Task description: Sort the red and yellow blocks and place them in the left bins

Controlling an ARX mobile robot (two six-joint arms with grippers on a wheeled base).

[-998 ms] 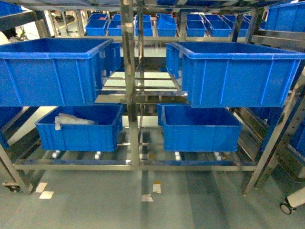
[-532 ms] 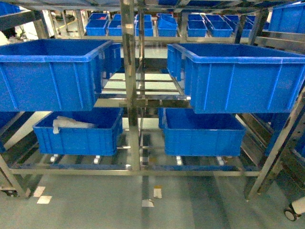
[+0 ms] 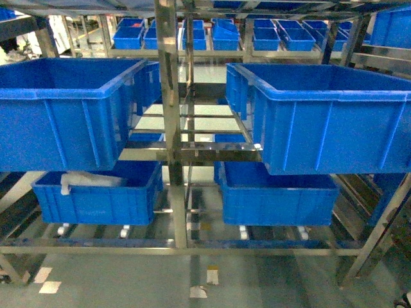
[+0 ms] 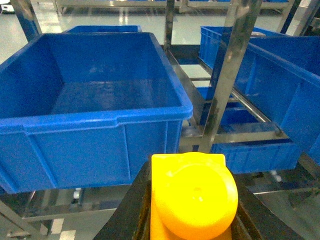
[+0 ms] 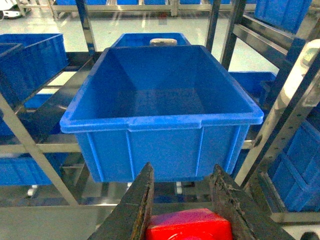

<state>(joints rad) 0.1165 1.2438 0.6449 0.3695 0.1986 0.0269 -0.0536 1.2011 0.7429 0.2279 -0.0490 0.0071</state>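
Observation:
In the left wrist view a glossy yellow block (image 4: 192,195) with a round stud fills the space between the black jaws of my left gripper (image 4: 190,172), which is shut on it. Ahead of it and slightly left stands a deep blue bin (image 4: 95,120), its floor bare. The right wrist view shows a red block (image 5: 190,225) wedged low between the fingers of my right gripper (image 5: 183,170), facing another bare blue bin (image 5: 160,122). In the head view neither gripper shows; the upper left bin (image 3: 58,102) and lower left bin (image 3: 96,199) sit on the steel rack.
A steel upright (image 3: 168,122) divides the rack between the left crates and the right crates (image 3: 327,115). The lower left crate holds a white bundle (image 3: 87,181). More small blue crates (image 3: 212,35) line the shelves behind. Grey floor with tape marks (image 3: 209,276) lies below.
The head view has drawn closer to the rack: the crates look larger and sit lower in the frame, and the floor strip has shrunk.

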